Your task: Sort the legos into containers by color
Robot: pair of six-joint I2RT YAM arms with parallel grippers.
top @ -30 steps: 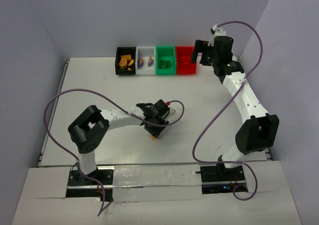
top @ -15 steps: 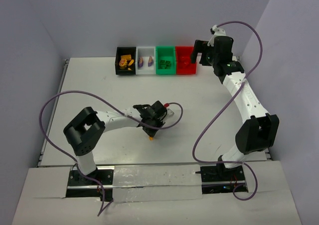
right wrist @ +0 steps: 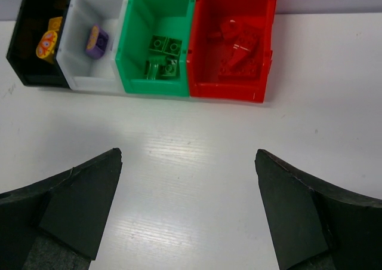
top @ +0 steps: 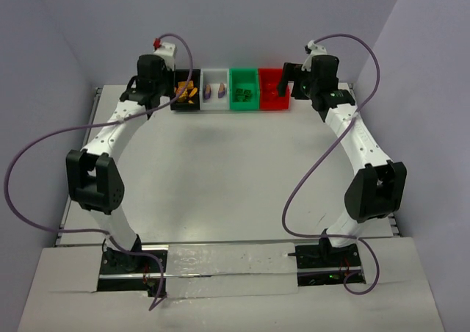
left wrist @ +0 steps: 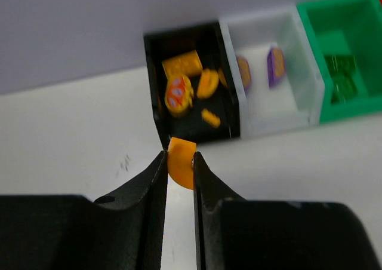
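Observation:
Four bins stand in a row at the back: black (top: pixel 186 103), white (top: pixel 215 104), green (top: pixel 244 104), red (top: pixel 272 104). My left gripper (left wrist: pixel 179 156) is shut on an orange-yellow curved lego (left wrist: pixel 181 165), held just in front of the black bin's near wall (left wrist: pixel 197 135). Several orange-yellow legos (left wrist: pixel 182 64) lie in that bin. Purple legos (left wrist: pixel 276 62) lie in the white bin (left wrist: pixel 268 123), green legos (right wrist: pixel 162 46) in the green bin (right wrist: pixel 155 88), red legos (right wrist: pixel 239 43) in the red bin (right wrist: pixel 227 94). My right gripper (right wrist: pixel 188 156) is open and empty in front of the green and red bins.
The bins stand against the back wall at the table's far edge. The left arm (top: pixel 110 134) reaches along the table's left side, the right arm (top: pixel 360 137) along the right side. Purple cables loop off both arms.
My left arm has swung from the middle of the table to the back left, carrying the orange-yellow lego to the black bin. The right gripper has barely shifted.

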